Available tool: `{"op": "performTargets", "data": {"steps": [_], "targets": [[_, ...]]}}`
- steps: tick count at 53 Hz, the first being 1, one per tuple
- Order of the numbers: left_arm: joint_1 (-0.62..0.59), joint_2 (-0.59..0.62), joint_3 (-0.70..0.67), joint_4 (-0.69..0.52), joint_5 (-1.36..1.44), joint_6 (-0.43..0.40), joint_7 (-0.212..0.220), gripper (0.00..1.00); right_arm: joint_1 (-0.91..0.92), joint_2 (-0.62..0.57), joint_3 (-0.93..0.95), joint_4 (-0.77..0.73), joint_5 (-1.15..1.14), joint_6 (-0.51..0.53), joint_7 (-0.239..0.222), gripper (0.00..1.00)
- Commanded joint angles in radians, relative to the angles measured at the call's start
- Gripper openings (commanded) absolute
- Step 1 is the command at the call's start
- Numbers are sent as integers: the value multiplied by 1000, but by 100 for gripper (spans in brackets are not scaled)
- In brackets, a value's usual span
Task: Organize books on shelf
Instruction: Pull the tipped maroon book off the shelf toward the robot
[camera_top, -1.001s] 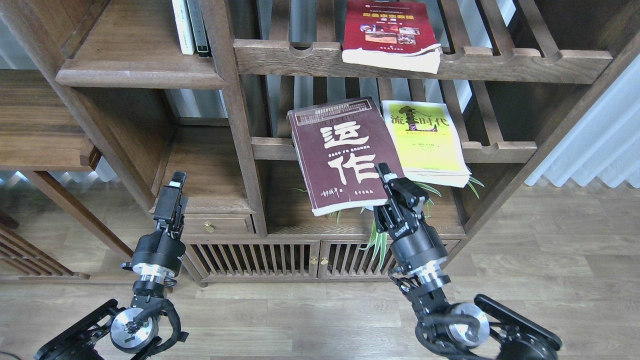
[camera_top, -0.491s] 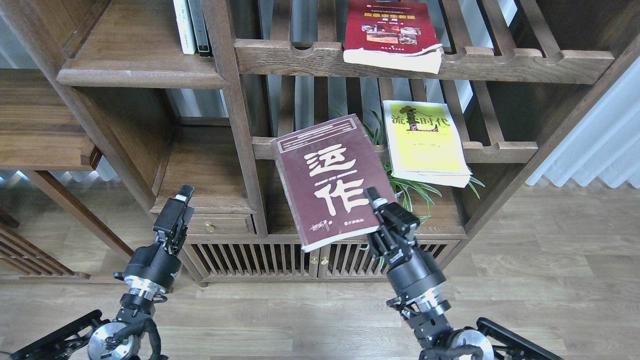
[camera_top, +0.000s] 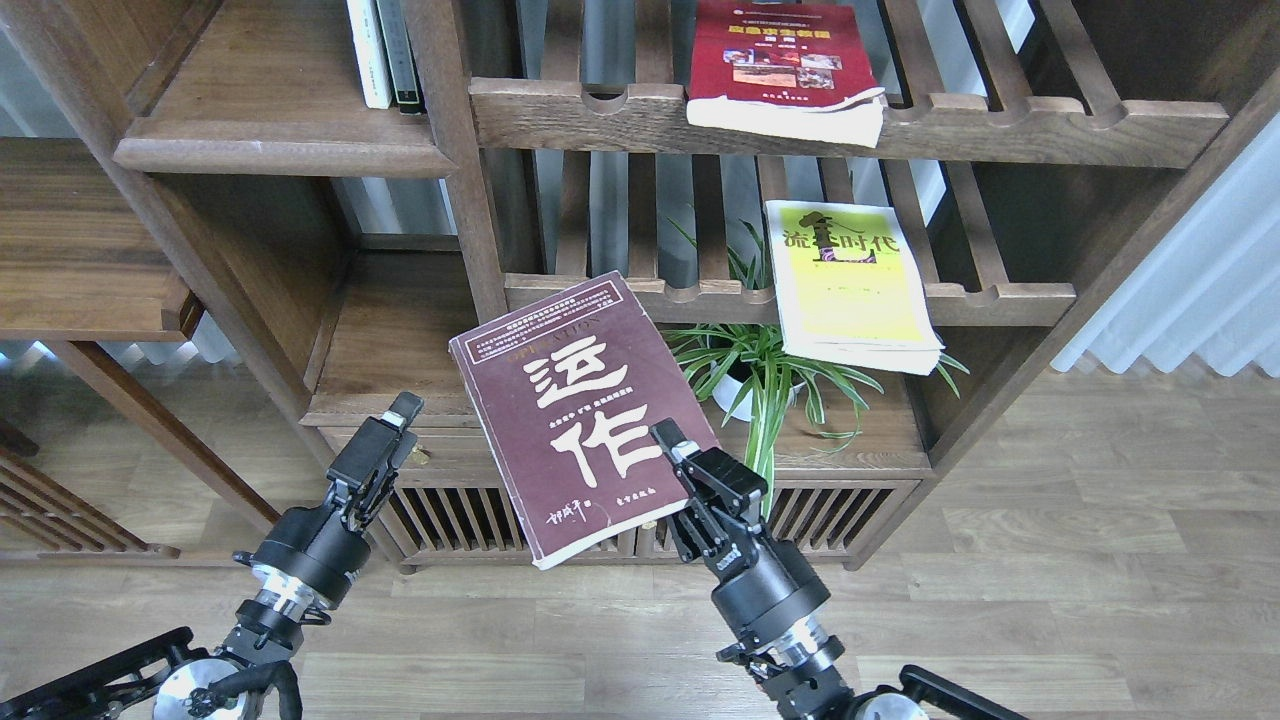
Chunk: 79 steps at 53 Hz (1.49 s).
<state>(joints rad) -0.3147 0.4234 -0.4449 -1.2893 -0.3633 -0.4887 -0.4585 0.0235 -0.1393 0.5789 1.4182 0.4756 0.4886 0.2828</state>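
My right gripper (camera_top: 672, 447) is shut on the lower right corner of the dark maroon book (camera_top: 570, 415) with big white characters and holds it tilted in the air in front of the bookcase, off any rack. The yellow-green book (camera_top: 850, 285) lies on the middle slatted rack, overhanging its front rail. The red book (camera_top: 785, 65) lies on the upper slatted rack. The solid shelf (camera_top: 280, 158) with a rounded lip is at the upper left. My left gripper (camera_top: 395, 425) is empty, low at the left, just left of the maroon book; its fingers cannot be told apart.
Slim white and dark volumes (camera_top: 385, 50) stand at the right end of the solid shelf. A potted spider plant (camera_top: 755, 375) stands under the middle rack. A thick upright post (camera_top: 465, 190) separates shelf and racks. Slatted cabinet doors (camera_top: 470, 515) are below. A white curtain (camera_top: 1190, 290) hangs at the right.
My right gripper has drawn the maroon book off the middle rack, down and to the left, uncovering the plant. My left gripper has shifted slightly right and lower.
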Motion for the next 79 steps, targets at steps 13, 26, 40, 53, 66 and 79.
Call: {"op": "performTargets", "data": {"steps": [13,26,40,53,66,79], "targets": [[-6,-6,28,-2,0,0,0,76,-14,18,4,-51,-3,0,-19,4],[-20,-40,86,-10,0,0,0,76,-16,23,1,-91,-3,0,-47,4],[-57,-41,152,-13,0,0,0,76,-14,63,1,-131,-2,0,-71,4],[-61,-41,184,-13,0,0,0,73,-13,104,-4,-140,1,0,-82,4],[-75,-41,227,-8,1,0,0,62,-8,107,-16,-140,1,0,-82,4],[-76,-43,227,7,1,0,0,64,-10,118,-21,-137,3,0,-80,4]]}}
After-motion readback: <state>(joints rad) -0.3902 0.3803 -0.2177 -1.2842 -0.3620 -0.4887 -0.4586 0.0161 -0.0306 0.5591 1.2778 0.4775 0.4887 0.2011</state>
